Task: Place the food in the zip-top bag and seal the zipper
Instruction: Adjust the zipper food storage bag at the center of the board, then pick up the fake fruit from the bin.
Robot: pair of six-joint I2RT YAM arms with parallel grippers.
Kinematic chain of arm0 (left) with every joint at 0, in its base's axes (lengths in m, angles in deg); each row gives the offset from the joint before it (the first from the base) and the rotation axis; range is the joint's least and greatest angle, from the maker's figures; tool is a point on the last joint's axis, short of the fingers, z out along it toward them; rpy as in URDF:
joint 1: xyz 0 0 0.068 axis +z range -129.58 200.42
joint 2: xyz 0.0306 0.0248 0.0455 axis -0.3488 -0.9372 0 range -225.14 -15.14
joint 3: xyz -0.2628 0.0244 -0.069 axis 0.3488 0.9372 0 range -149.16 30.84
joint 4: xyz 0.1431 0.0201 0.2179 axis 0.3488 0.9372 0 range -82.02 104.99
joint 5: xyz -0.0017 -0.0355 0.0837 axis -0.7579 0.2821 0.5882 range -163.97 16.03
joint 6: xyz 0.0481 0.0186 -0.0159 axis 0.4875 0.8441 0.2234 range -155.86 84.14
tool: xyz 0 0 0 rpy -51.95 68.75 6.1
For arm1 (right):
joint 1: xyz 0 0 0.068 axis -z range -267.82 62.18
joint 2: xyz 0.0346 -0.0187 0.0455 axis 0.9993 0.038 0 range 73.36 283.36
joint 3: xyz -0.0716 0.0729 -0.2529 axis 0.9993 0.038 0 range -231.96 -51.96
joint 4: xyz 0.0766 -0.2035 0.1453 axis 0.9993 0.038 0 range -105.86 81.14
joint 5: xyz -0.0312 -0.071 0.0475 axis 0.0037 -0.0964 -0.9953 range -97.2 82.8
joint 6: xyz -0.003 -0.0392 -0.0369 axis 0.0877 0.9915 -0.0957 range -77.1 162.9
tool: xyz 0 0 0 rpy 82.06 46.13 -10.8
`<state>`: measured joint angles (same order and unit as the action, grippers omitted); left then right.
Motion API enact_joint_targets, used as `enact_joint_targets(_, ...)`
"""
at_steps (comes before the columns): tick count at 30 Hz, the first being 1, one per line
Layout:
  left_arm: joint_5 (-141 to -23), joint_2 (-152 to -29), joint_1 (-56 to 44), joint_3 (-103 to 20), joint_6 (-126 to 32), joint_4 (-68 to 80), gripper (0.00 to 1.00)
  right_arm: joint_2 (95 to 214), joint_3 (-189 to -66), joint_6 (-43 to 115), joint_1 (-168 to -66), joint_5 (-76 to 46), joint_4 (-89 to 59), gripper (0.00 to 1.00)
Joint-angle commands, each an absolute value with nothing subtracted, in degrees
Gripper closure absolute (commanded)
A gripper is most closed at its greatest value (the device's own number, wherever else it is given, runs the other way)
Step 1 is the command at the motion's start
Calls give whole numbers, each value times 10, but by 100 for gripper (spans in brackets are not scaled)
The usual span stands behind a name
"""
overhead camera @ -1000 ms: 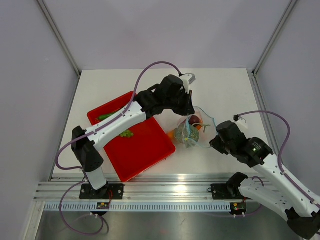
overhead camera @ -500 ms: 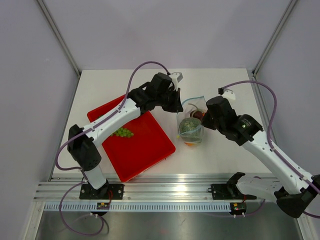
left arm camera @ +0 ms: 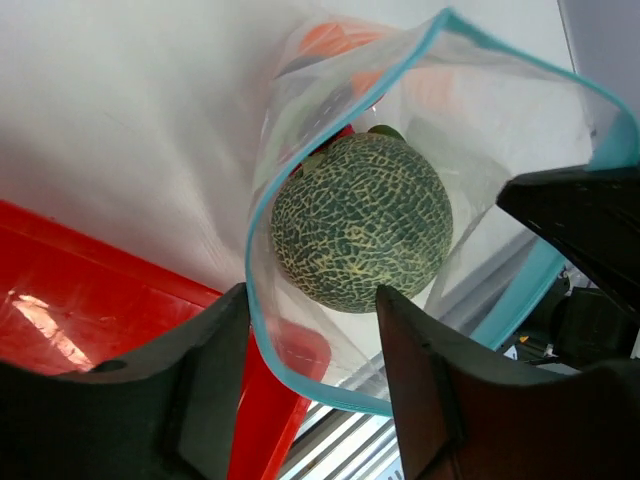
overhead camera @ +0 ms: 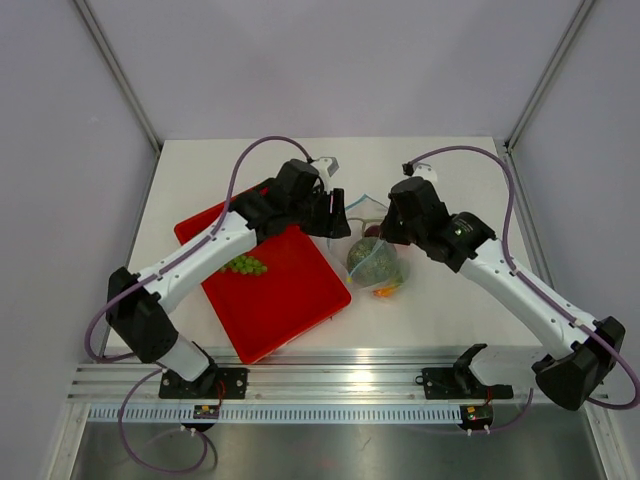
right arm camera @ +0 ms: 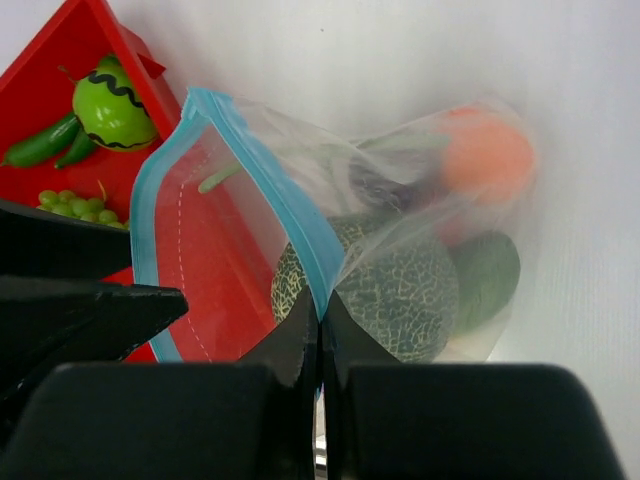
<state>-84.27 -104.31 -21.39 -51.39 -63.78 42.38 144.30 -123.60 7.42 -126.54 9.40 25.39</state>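
- Right gripper [right arm camera: 319, 315] is clamped flat on the zipper [right arm camera: 262, 180], pinching one spot of the blue strip. It is the only grip on the bag [overhead camera: 375, 262].
- Left gripper [left arm camera: 312, 292] is spread wide with the bag's rim running between the fingers. It is not gripping anything.
- Risk: the melon [left arm camera: 360, 220] looks like the heaviest piece. I expect a tug or lift could slide the thin strip out of that single pinch.
- Risk: if I close the left gripper off the strip, it catches loose film and the two tracks won't line up to seal.
- Risk: the mouth gapes wide, so tilting it down could roll out the melon or the orange [right arm camera: 487, 155].
- Risk: sealing now leaves food out. The grapes [overhead camera: 246, 265] and other green pieces are on the red tray [overhead camera: 290, 300].
- The bag sits at the centre of the top view, just right of the tray's right corner, on the tabletop [overhead camera: 440, 180]. I can't tell if it is lifted.
- The bag is clear and crinkled with a teal rim, bulging around the netted melon.
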Motion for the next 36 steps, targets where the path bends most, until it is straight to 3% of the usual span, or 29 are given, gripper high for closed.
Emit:
enact_joint_targets(1, -814, -993, -198, -534, -633, 428, 39, 1451, -1284, 107, -1263, 63, 205, 100)
enact_joint_targets(8, -799, -924, -148, -515, -621, 458, 34, 1450, -1275, 99, -1263, 13, 178, 100)
enact_joint_targets(13, -778, -882, -44, -458, -640, 468, 34, 1439, -1270, 92, -1263, 6, 180, 100)
enact_joint_targets(22, -560, -899, 44, -359, -765, 551, 28, 1435, -1266, 89, -1264, -6, 182, 100)
enact_joint_targets(26, -533, -918, 44, -312, -852, 534, 3, 1439, -1268, 92, -1263, -20, 181, 100)
enact_joint_targets(36, -479, -1014, 36, -343, -975, 585, 12, 1432, -1254, 89, -1263, -25, 185, 100)
